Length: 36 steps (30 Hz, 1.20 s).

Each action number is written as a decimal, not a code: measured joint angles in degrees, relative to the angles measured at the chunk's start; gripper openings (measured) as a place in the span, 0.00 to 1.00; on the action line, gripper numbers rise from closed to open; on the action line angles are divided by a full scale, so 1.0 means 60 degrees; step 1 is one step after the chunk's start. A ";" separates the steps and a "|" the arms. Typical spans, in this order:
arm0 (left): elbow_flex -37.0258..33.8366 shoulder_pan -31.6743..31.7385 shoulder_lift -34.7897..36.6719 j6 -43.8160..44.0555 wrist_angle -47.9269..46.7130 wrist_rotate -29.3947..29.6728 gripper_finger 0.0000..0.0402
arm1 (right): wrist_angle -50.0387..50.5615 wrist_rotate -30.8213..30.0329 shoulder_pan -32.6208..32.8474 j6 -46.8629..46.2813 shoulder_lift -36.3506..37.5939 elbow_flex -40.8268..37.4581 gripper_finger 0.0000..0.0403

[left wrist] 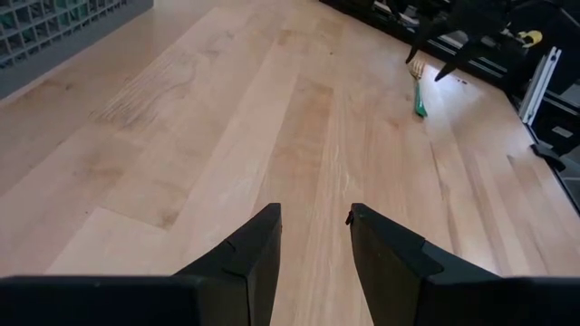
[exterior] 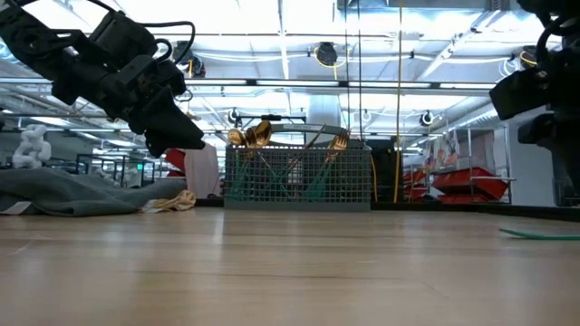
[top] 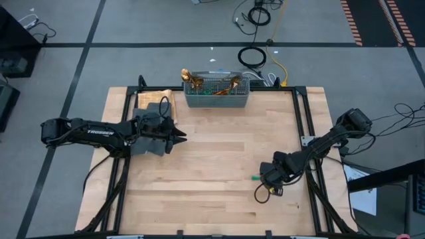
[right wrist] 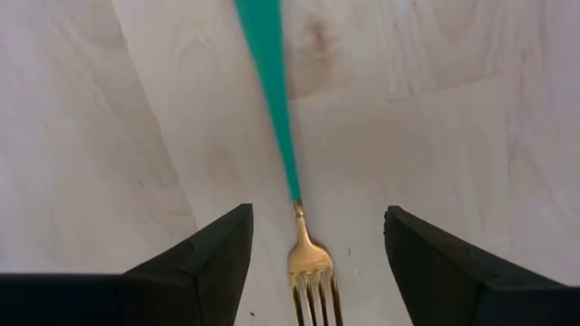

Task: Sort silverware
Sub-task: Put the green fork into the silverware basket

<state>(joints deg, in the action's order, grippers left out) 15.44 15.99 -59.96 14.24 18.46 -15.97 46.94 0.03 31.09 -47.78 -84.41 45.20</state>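
A grey mesh basket [top: 216, 97] stands at the table's far edge, with several gold-headed, teal-handled pieces of silverware [top: 193, 79] standing in it; they also show in the low view [exterior: 253, 136]. One fork [right wrist: 288, 154] lies flat on the table at the near right. Its teal handle end shows in the high view [top: 254, 177]. My right gripper [right wrist: 317, 214] is open and points down over the fork, one finger on each side of its gold head, apart from it. My left gripper [left wrist: 314, 215] is open and empty, raised above the table [exterior: 177, 127] beside the dark grey cloth [top: 147, 109].
The dark grey cloth lies at the table's far left corner [exterior: 72, 190], with a small tan cloth [exterior: 174, 201] beside it. Black frame rails [top: 302, 126] run along the table's sides. Bare wood [top: 219, 153] lies between the two arms.
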 joint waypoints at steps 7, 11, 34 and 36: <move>0.0000 0.0000 -0.0003 -0.0160 -0.0004 0.0000 0.35 | -0.0163 0.0312 0.0117 -0.0162 -0.0589 -0.0009 0.54; 0.0000 0.0000 -0.0004 -0.0193 -0.0014 0.0000 0.35 | -0.0117 0.0310 0.0099 -0.0162 -0.1064 0.0010 0.54; 0.0000 0.0000 -0.0004 -0.0194 -0.0021 0.0036 0.35 | 0.0676 -0.1745 0.0150 0.0367 -0.2379 0.1573 0.00; 0.0000 -0.0004 -0.0004 -0.0193 0.0002 0.0036 0.35 | 0.1308 -0.2787 0.0017 0.0403 -0.2333 0.2077 0.00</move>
<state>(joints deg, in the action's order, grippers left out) 15.44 15.97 -59.99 13.08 18.47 -15.75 54.79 -16.69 31.19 -45.36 -98.41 57.66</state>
